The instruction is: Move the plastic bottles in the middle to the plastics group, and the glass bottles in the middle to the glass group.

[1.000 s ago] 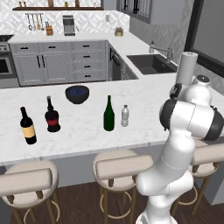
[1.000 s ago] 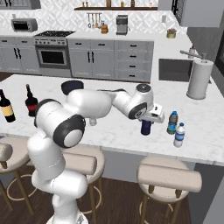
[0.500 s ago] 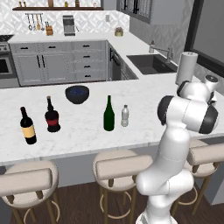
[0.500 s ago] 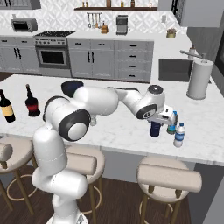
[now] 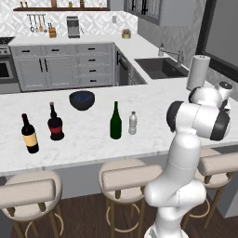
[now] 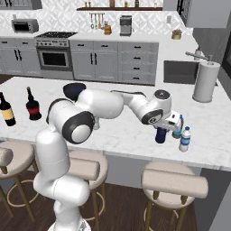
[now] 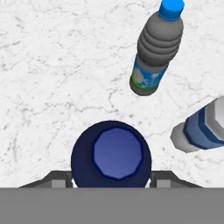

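Dark blue bottle point(image 7: 111, 154) seen from straight above in the hand view, clamped between the gripper point(image 7: 111, 179) fingers, one at its 9 o'clock and one at its 3 o'clock. Same bottle point(image 6: 160, 135) in the right base view, upright at the counter point(image 6: 122, 131) surface under the hand point(image 6: 168, 122); touching the marble or just above it, impossible to say. Darker blue-capped bottle point(image 7: 156, 49) at 1 o'clock of it in the hand view, near but apart, with a blue-and-white label. Clear blue-banded bottle point(image 7: 202, 127) at 3 o'clock, cut by the frame edge. In the right base view, that clear bottle point(image 6: 185, 139) just beside the hand at 3 o'clock, and the darker one point(image 6: 178, 128) half hidden behind the hand.

Across the island in the left base view: green glass bottle point(image 5: 115, 122) upright mid-counter, clear greyish bottle point(image 5: 133, 123) just beside it at 3 o'clock. Red-labelled round bottle point(image 5: 55, 123) and yellow-labelled bottle point(image 5: 29, 134) well apart at 9 o'clock. Dark bowl point(image 5: 82, 100) at 11 o'clock of the green bottle. Paper towel roll point(image 5: 198, 72) far at 2 o'clock, by the sink point(image 5: 160, 67).
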